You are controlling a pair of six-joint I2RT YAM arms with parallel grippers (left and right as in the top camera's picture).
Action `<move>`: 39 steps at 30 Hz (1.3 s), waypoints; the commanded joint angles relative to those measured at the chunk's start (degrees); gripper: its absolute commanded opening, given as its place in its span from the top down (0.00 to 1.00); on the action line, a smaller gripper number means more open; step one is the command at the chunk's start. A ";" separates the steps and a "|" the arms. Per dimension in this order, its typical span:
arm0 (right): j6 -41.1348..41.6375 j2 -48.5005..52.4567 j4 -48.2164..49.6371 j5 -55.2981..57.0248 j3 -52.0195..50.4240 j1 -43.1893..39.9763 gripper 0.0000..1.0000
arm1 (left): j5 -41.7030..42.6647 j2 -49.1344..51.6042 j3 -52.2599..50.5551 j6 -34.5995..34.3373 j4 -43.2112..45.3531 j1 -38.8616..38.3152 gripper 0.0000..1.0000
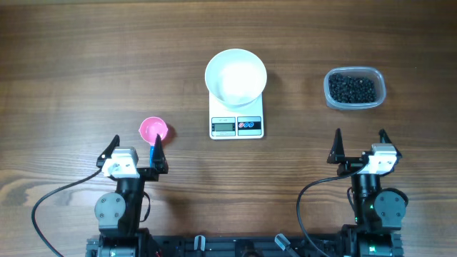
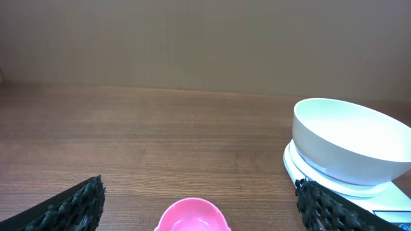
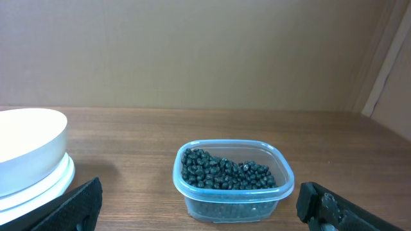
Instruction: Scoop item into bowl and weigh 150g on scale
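The white bowl stands empty on the white scale at the table's middle. The item, a heap of small black beads, fills a clear plastic tub at the right. A small pink scoop lies left of the scale. My left gripper is open just short of the scoop, nothing between its fingers. My right gripper is open, well short of the tub.
Both arms sit at the table's near edge, cables trailing behind them. A plain brown wall rises beyond the wooden table in both wrist views.
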 commanded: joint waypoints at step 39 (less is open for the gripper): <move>0.85 0.02 0.09 -0.74 -0.15 0.28 0.00 | 43.85 1.11 16.02 -18.58 15.15 -0.31 0.00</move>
